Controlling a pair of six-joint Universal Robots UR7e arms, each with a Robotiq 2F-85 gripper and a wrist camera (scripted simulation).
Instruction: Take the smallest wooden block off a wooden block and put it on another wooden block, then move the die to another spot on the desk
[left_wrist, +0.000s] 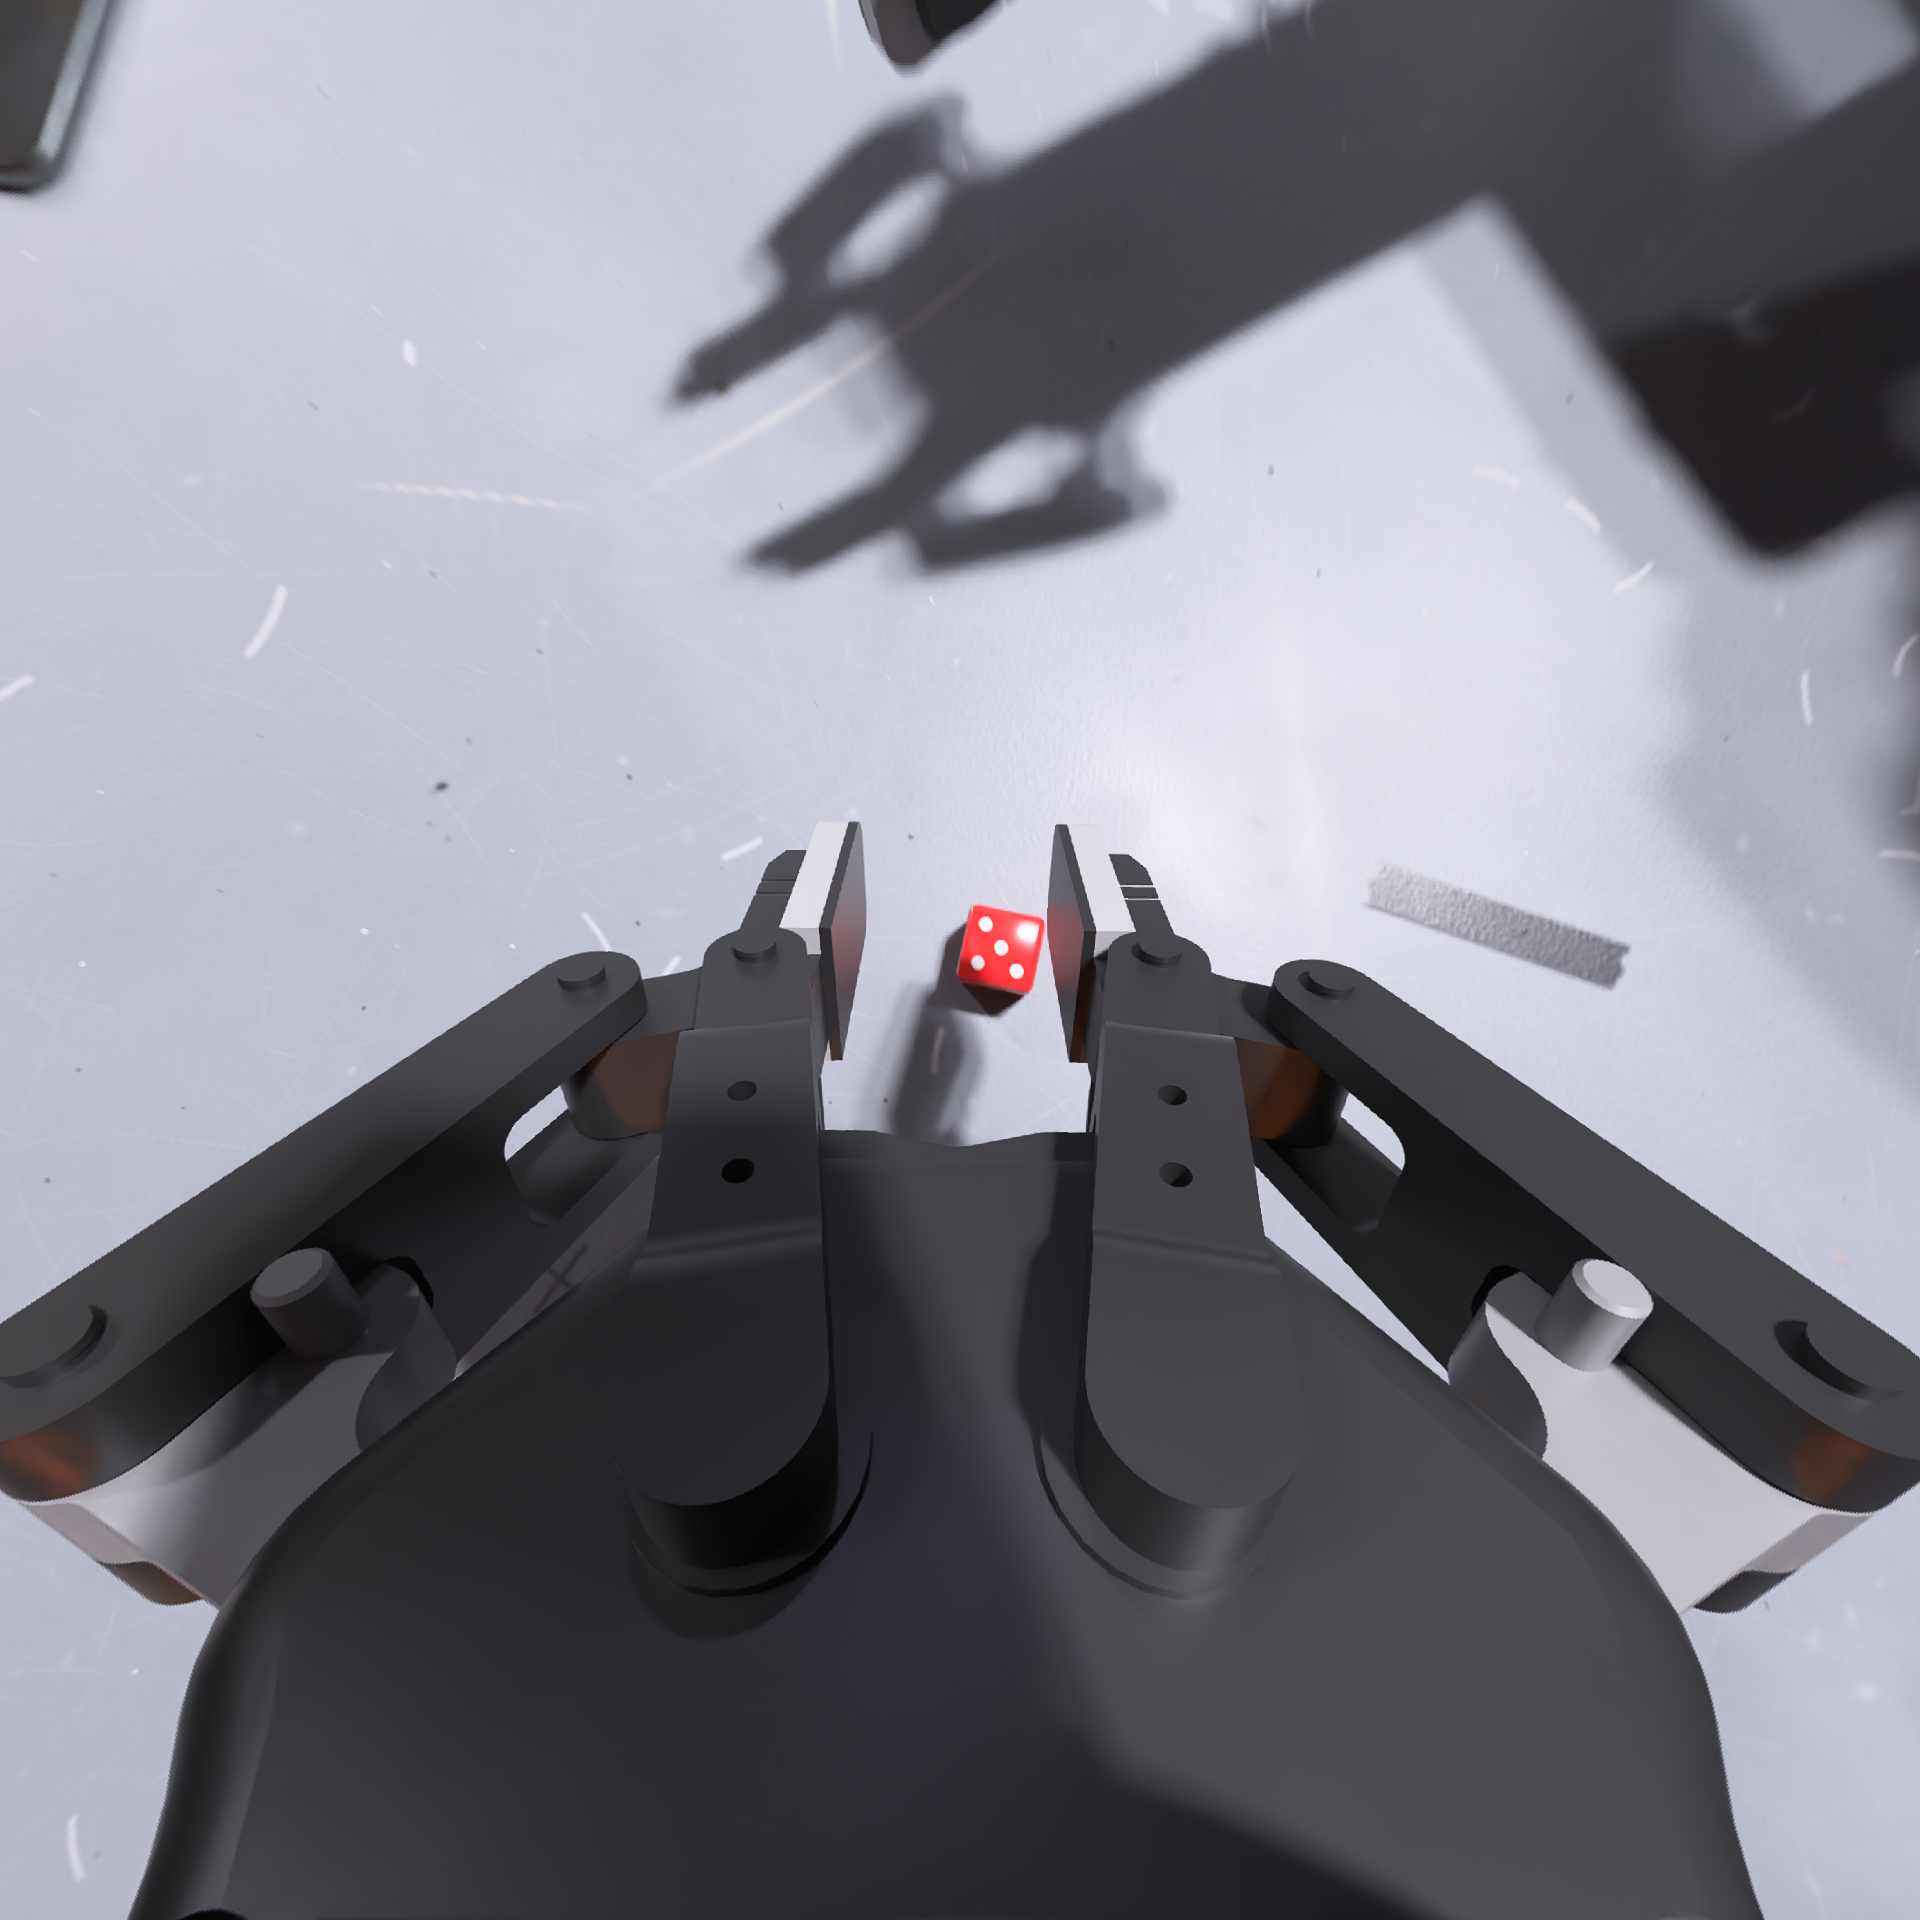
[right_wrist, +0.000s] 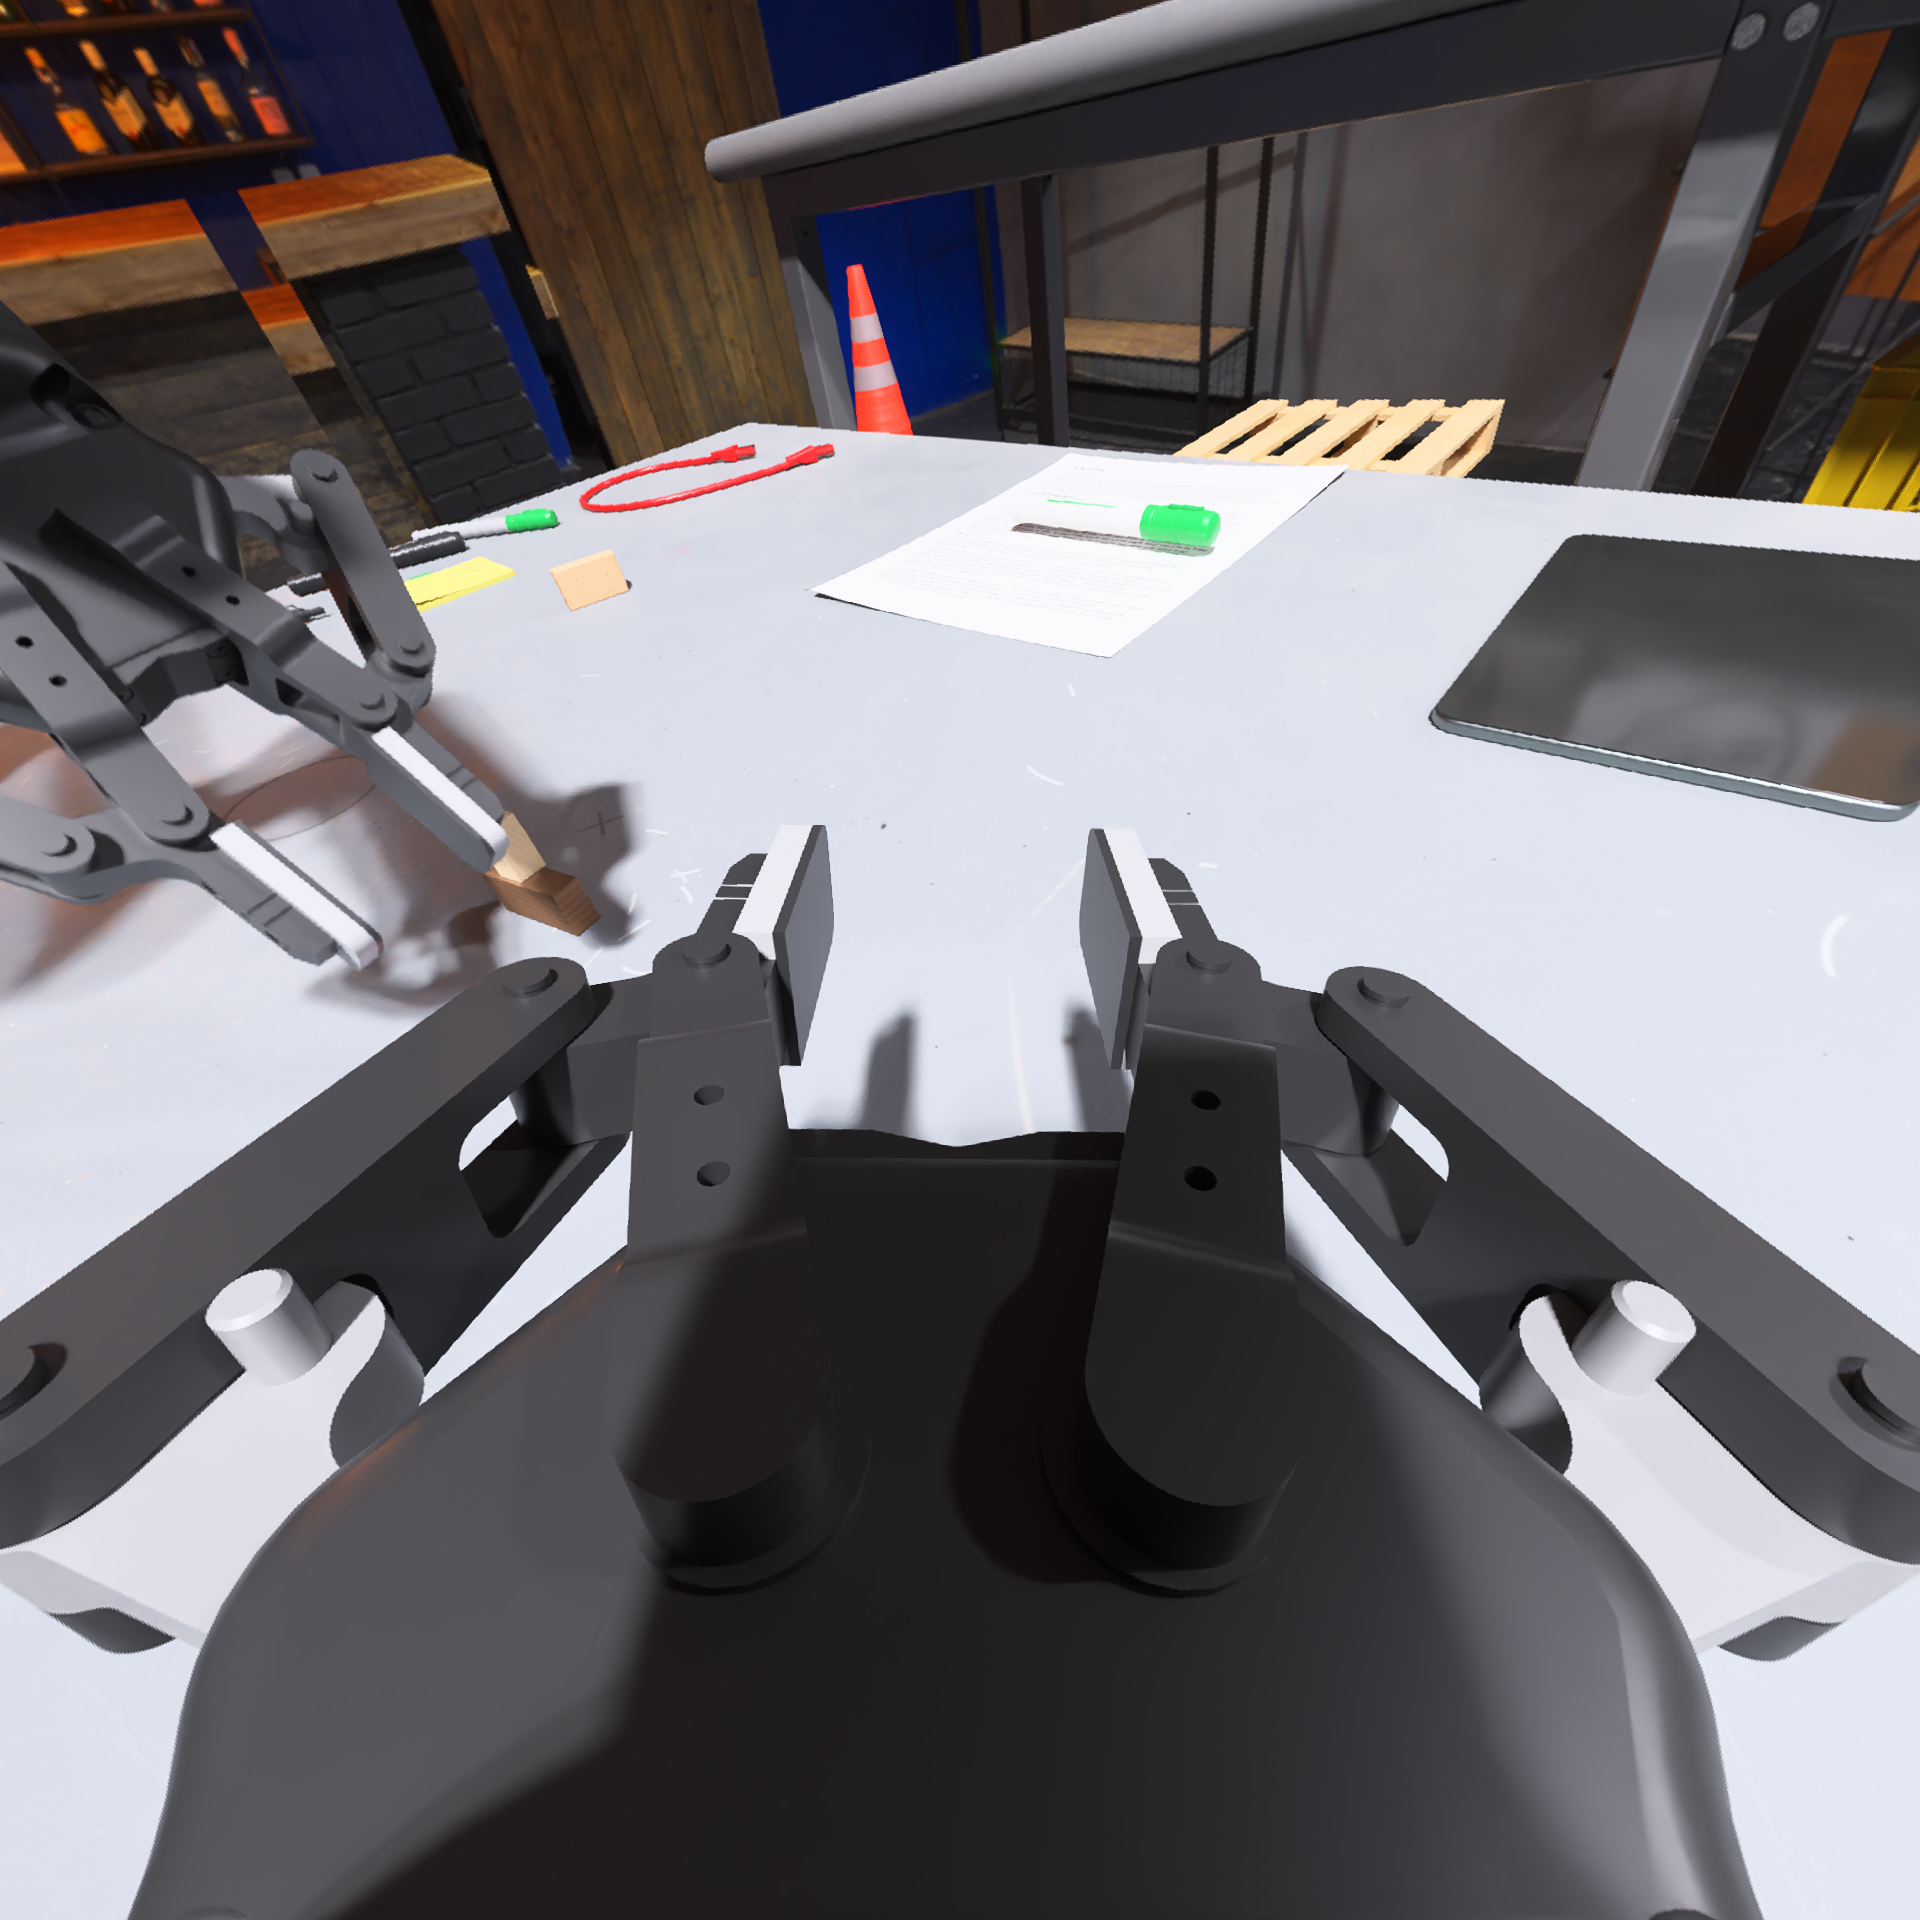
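Note:
In the left wrist view a red die with white pips lies on the grey desk. It sits between the open fingers of my left gripper, nearer the right pad, and touches neither. In the right wrist view my right gripper is open and empty above bare desk. To its left a small pale wooden block rests on a darker wooden block. The far finger of the left gripper stands right beside this stack. Another wooden block lies farther back. The die is hidden in this view.
A dark tablet lies at the right. A paper sheet with a green-handled tool is at the back. A red cable, a green-capped marker and a yellow pad lie back left. A grey strip marks the desk.

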